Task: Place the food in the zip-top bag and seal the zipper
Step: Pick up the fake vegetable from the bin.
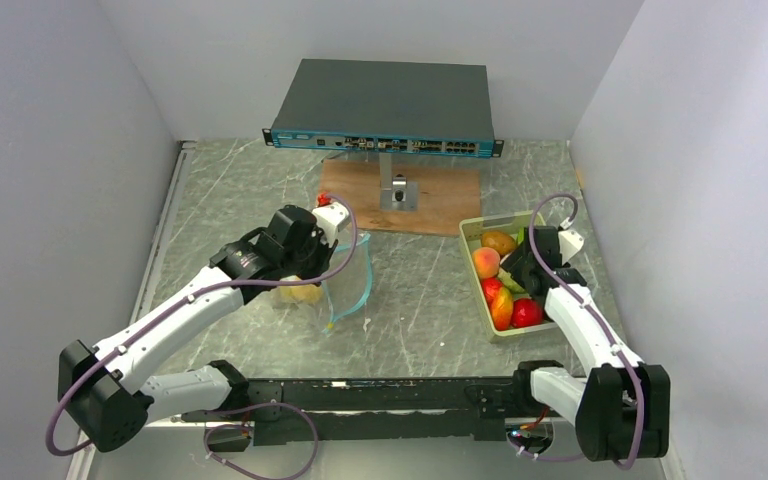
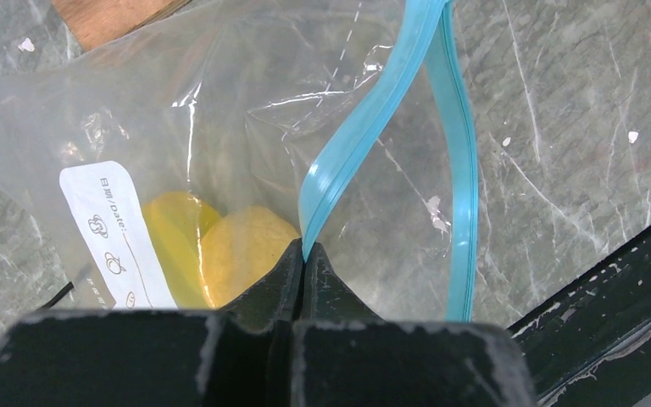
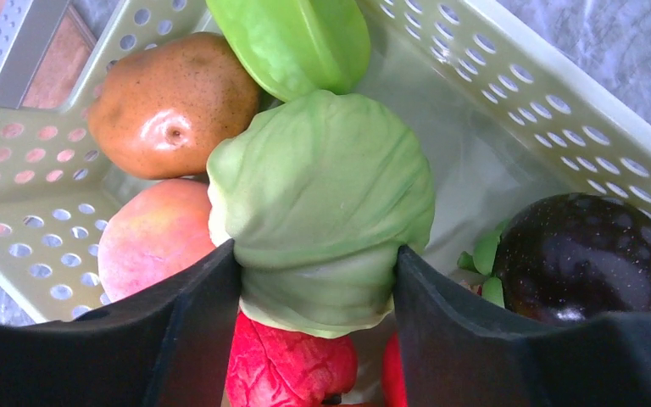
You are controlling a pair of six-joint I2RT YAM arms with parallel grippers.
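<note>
The clear zip-top bag (image 1: 345, 290) lies left of centre with its mouth open, also in the left wrist view (image 2: 246, 110). My left gripper (image 1: 325, 265) is shut on one lip of the teal zipper (image 2: 364, 127) and holds it up (image 2: 305, 248). Yellow food (image 2: 237, 250) sits inside the bag. My right gripper (image 1: 522, 275) is down in the pale green tray (image 1: 475, 228), closing on a green cabbage toy (image 3: 322, 186). Round it lie a brown pear (image 3: 169, 106), a peach (image 3: 153, 237), a green fruit (image 3: 297, 38), a dark eggplant (image 3: 585, 254) and a red piece (image 3: 288, 365).
A network switch (image 1: 385, 105) stands at the back on a metal post (image 1: 397, 190) over a wooden board (image 1: 440, 205). A small red fitting sits on the left wrist. A black rail (image 1: 380, 395) runs along the near edge. Walls close both sides.
</note>
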